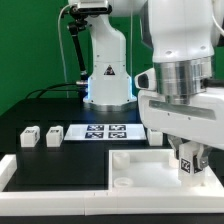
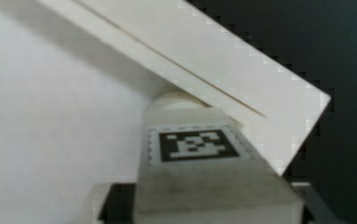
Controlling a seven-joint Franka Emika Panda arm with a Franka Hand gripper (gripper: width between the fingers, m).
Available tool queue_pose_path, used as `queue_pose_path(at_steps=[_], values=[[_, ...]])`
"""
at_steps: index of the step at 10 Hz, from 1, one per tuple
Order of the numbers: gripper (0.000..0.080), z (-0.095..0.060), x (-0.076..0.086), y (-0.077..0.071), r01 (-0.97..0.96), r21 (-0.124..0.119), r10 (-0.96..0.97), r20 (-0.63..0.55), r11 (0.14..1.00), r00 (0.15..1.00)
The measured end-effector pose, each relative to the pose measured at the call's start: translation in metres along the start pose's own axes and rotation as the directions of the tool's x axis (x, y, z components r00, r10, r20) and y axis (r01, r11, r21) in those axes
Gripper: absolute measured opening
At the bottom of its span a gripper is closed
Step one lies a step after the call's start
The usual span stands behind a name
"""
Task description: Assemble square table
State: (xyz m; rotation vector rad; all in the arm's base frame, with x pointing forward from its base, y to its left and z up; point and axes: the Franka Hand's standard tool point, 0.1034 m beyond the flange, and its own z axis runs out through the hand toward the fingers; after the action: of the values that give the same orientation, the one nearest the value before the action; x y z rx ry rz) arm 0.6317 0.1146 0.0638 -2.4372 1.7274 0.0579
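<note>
**Entry: square table, part-assembled, one moment**

- **Gripper** (image 1: 187, 162) (image 2: 201, 205): closed narrow on a leg. In the wrist view one dark finger (image 2: 114, 200) shows on each side of the leg. It hangs over the exterior view's right part of the tabletop.
- **Held leg** (image 1: 186, 157) (image 2: 196, 150): small white block, upright between the fingers, with a black-and-white square tag facing both cameras. In the wrist view its rounded far end sits against a raised ridge of the tabletop. Whether it is seated in a socket cannot be told.
- **Tabletop** (image 1: 150, 172) (image 2: 50, 120): white square slab lying flat at the near side of the table, below the gripper. A raised corner socket (image 1: 120, 158) shows on its corner toward the exterior view's left.
- **Loose legs**: three, standing on the table: two well apart from the tabletop, at the exterior view's left, and one partly hidden behind the gripper, at the right end of the marker board. Of the two at the left, one is just beside the other (image 1: 54, 133), and they are not touching.
- **Marker board** (image 1: 105, 131): thin white sheet with tags, flat on the table, between the two loose legs at the left and the gripper.
- **Rail** (image 1: 50, 168): long white piece along the near edge, to the exterior view's left of the tabletop.
- **Table** (image 1: 25, 118) (image 2: 326, 40): black surface.
- **Robot base** (image 1: 106, 75): white, at the back centre.
</note>
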Motion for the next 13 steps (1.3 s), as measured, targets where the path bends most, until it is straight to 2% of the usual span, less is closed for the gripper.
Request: queue_pose_path(at_steps=[1, 2, 5, 9, 10, 11, 13], values=[[0.0291, 0.0004, 0.0006, 0.0004, -0.142, 0.011, 0.142, 0.034, 0.990, 0.989], [0.0291, 0.0007, -0.0005, 0.0002, -0.279, 0.012, 0.277, 0.057, 0.960, 0.959], [0.0291, 0.0001, -0.0020, -0.0007, -0.539, 0.001, 0.538, 0.060, 0.842, 0.841], [0.0291, 0.0003, -0.0013, 0.0005, -0.648, -0.007, 0.647, 0.054, 0.762, 0.760], [0.0366, 0.0012, -0.0016, 0.0010, -0.641, -0.008, 0.640, 0.054, 0.768, 0.766], [0.0366, 0.0020, -0.0017, 0.0013, -0.641, -0.009, 0.640, 0.053, 0.768, 0.766], [0.0622, 0.0024, -0.0017, 0.0015, -0.641, -0.010, 0.640, 0.053, 0.768, 0.766]])
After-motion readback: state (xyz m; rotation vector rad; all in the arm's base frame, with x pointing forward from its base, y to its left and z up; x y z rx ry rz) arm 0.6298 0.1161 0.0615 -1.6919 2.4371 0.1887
